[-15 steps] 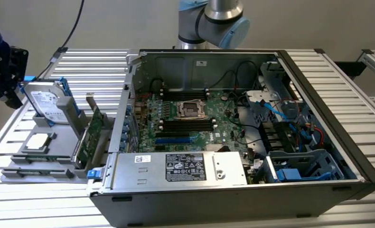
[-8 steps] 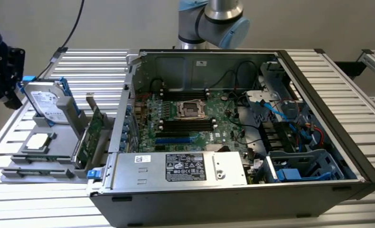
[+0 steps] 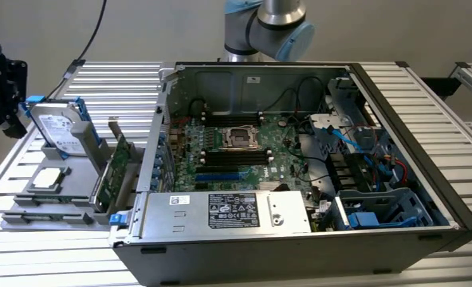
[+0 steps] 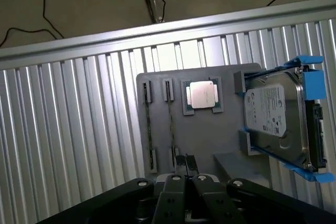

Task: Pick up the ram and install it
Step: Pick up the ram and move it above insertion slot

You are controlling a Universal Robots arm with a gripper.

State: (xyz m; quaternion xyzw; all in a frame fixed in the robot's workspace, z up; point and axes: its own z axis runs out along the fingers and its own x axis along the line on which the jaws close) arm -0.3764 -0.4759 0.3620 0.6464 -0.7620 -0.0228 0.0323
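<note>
Two ram sticks stand on edge in the slots of a grey holder plate [image 4: 220, 135]; one ram [image 4: 170, 124] lies just ahead of my fingertips and the other ram [image 4: 148, 129] runs beside it. My gripper [image 4: 185, 161] hovers above that end of the plate, its jaws shut with nothing between them. In the exterior view the gripper [image 3: 11, 125] hangs at the far left, above and beyond the holder plate [image 3: 28, 224], where a ram [image 3: 49, 217] shows as a dark strip. The black motherboard slots [image 3: 236, 157] lie inside the open computer case [image 3: 300, 251].
On the holder plate also sit a silver hard drive [image 4: 275, 116] in a blue bracket, a processor chip [image 4: 202, 95], and a green expansion card [image 3: 112, 170] standing on edge. The case walls rise at the exterior view's right of the plate. Everything rests on a ribbed aluminium table [image 4: 68, 129].
</note>
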